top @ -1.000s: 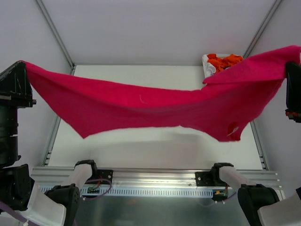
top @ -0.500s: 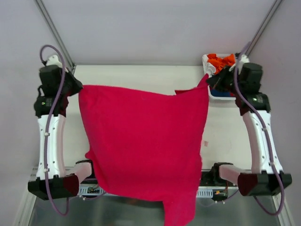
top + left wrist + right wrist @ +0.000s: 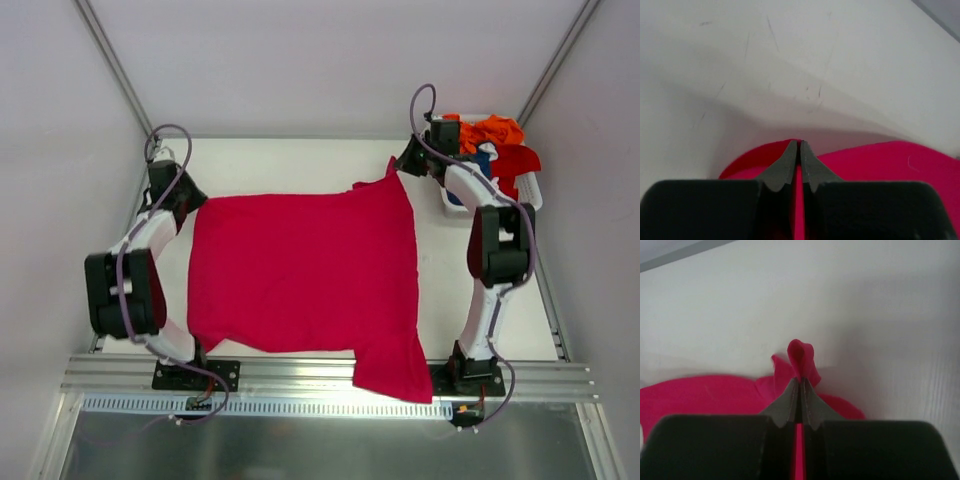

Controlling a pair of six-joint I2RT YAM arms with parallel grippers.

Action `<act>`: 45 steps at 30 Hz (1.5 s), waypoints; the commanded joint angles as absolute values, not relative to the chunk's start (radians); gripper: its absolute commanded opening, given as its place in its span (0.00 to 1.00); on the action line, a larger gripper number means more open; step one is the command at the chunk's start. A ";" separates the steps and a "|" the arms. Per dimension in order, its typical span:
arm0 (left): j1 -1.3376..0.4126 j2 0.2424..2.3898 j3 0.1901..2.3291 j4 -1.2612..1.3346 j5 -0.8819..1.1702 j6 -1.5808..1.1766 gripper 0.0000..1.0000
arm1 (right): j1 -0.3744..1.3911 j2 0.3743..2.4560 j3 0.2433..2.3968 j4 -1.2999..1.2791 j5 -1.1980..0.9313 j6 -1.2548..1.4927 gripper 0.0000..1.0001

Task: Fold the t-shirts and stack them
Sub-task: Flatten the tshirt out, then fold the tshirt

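Pale walls are closing in the workspace on three sides, with metal struts running up the far corners and a slotted aluminium rail [image 3: 320, 375] crossing the near edge. Inside them the white tabletop [image 3: 300, 160] is showing bare along its far strip and both sides; seen close from the left wrist, it is carrying faint scratches.

The crimson-pink t-shirt [image 3: 300, 270] is hanging from both claws over the middle of the tabletop, mostly smooth. One near corner is lapping over the edge onto the rail, and its far right corner is bunching up in a small peak. Judging by this, the task is only getting started. This first shirt is being laid out for folding, but no fold is showing in it and no stack is forming anywhere.

The white basket [image 3: 530, 192] is sitting at the far right corner, just beside the right arm. The orange t-shirt [image 3: 492, 128], the red t-shirt [image 3: 516, 160] and a glimpse of the dark blue t-shirt [image 3: 483, 165] are heaping out of it, crumpled and waiting. So four folds and the stacking itself are all remaining.

The left claw [image 3: 196, 205] is reaching to the shirt's far left corner, its jaws pressing together on the cloth edge above the tabletop. The right claw [image 3: 404, 166] is doing the same at the far right corner, jaws clamping a pinch of fabric that is looping up just past the tips.
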State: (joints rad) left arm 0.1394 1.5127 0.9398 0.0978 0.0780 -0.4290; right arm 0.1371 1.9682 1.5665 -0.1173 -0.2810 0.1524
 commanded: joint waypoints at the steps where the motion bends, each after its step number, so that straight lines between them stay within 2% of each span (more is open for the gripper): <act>1: 0.149 1.664 1.136 0.285 0.103 -0.411 0.00 | 0.152 2.098 1.762 -0.008 -0.273 0.164 0.01; 7: 0.152 1.883 1.389 0.276 0.132 -0.368 0.00 | 0.155 2.344 2.136 -0.063 -0.218 0.175 0.01; 11: 0.166 1.950 1.468 0.273 0.144 -0.356 0.00 | 0.170 2.404 2.235 -0.014 -0.187 0.192 0.00; 16: 0.183 1.997 1.531 0.252 0.179 -0.345 0.00 | 0.190 2.445 2.321 -0.101 -0.104 0.149 0.00; 24: 0.189 2.020 1.543 0.245 0.248 -0.339 0.00 | 0.189 2.401 2.253 -0.110 -0.127 0.129 0.00; 31: 0.219 1.948 1.468 0.276 0.342 -0.269 0.00 | 0.192 2.266 2.136 -0.126 -0.127 0.106 0.00; 45: 0.311 1.799 1.223 0.388 0.455 0.057 0.00 | 0.190 1.887 1.617 -0.069 -0.184 0.164 0.01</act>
State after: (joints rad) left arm 0.2955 1.8614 1.2575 0.2962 0.3874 -0.0647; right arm 0.1886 1.9614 1.6802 -0.1139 -0.1455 0.1349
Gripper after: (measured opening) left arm 0.011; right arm 0.018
